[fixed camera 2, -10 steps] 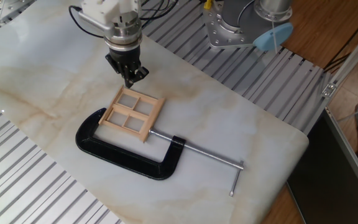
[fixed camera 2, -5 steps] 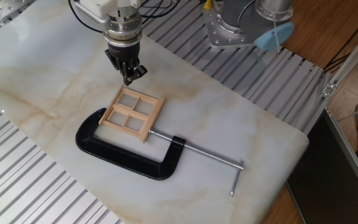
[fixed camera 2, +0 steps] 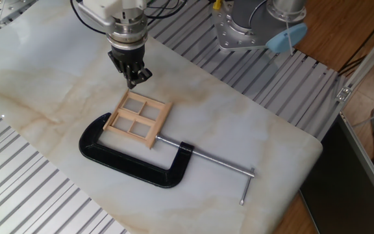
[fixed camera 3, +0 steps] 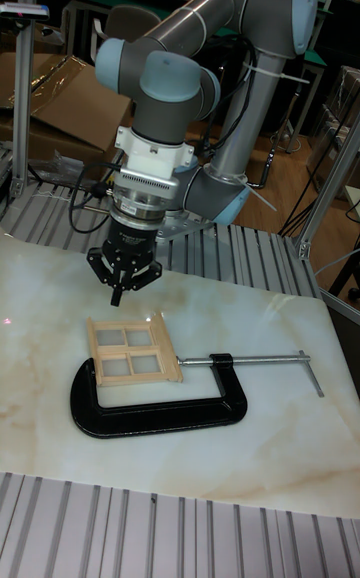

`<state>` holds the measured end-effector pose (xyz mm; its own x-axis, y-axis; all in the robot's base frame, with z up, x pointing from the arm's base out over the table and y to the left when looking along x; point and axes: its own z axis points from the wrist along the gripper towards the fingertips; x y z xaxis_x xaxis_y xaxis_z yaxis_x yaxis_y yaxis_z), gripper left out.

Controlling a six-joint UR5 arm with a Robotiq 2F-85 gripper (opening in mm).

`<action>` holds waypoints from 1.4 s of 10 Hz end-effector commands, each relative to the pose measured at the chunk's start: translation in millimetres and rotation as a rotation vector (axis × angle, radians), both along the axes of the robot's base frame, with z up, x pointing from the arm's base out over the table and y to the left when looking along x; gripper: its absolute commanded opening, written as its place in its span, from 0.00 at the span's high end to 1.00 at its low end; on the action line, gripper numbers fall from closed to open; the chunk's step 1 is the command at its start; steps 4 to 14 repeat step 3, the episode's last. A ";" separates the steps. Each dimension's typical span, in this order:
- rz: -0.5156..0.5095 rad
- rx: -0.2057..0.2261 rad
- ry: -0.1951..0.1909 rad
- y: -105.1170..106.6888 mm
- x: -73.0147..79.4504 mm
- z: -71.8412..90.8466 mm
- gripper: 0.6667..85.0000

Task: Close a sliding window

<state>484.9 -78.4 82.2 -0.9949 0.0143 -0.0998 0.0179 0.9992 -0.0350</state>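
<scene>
- A pale marble-patterned table top (fixed camera 2: 252, 130) lies over a ribbed metal bench (fixed camera 2: 31, 195), with wood flooring beyond the right edge.
- In the tall fixed view, cardboard boxes (fixed camera 3: 55, 113) and dark metal racking stand behind the arm.
- The gripper (fixed camera 2: 132, 80) hangs pointing down above the table top, fingers drawn together at the tips with nothing between them.
- The sliding window (fixed camera 2: 138, 118) lies flat on the table top just below and in front of the gripper, apart from it.
- A black C-clamp (fixed camera 2: 132, 162) lies flat farther out from the gripper; the window's near edge sits between its jaws, and its long steel screw (fixed camera 2: 216, 162) runs off to the right.
</scene>
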 end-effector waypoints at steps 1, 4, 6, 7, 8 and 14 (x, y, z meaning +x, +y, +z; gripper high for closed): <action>0.008 -0.001 -0.007 -1.9 2.3 0.1 1.00; 0.009 -0.003 -0.007 -2.5 2.4 -0.1 1.00; 0.009 -0.003 -0.007 -2.5 2.4 -0.1 1.00; 0.009 -0.003 -0.007 -2.5 2.4 -0.1 1.00; 0.009 -0.003 -0.007 -2.5 2.4 -0.1 1.00; 0.009 -0.003 -0.007 -2.5 2.4 -0.1 1.00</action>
